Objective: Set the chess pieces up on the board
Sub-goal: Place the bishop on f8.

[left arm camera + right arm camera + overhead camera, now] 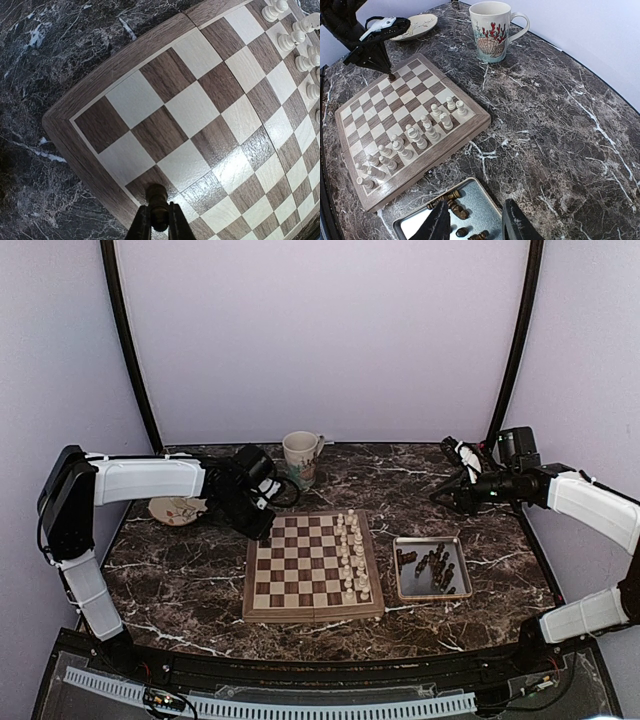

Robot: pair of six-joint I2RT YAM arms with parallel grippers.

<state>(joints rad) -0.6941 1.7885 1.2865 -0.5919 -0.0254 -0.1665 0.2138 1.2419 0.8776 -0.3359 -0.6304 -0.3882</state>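
A dark chess piece (156,200) is pinched by the left gripper (159,222) near the far-left corner of the board (290,575), other dark pieces (437,565) are kept in the metal tray (430,596), and the right gripper (476,222) is held partly spread, empty.

Dark chess piece (157,196): upper part held inside left gripper (159,216), kind unclear. Metal tray (481,202): cut by bottom edge. Tray's dark chessmen (436,568): kinds indiscernible.

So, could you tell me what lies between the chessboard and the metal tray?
Nothing but bare marble: the top view shows the chessboard and the tray apart.
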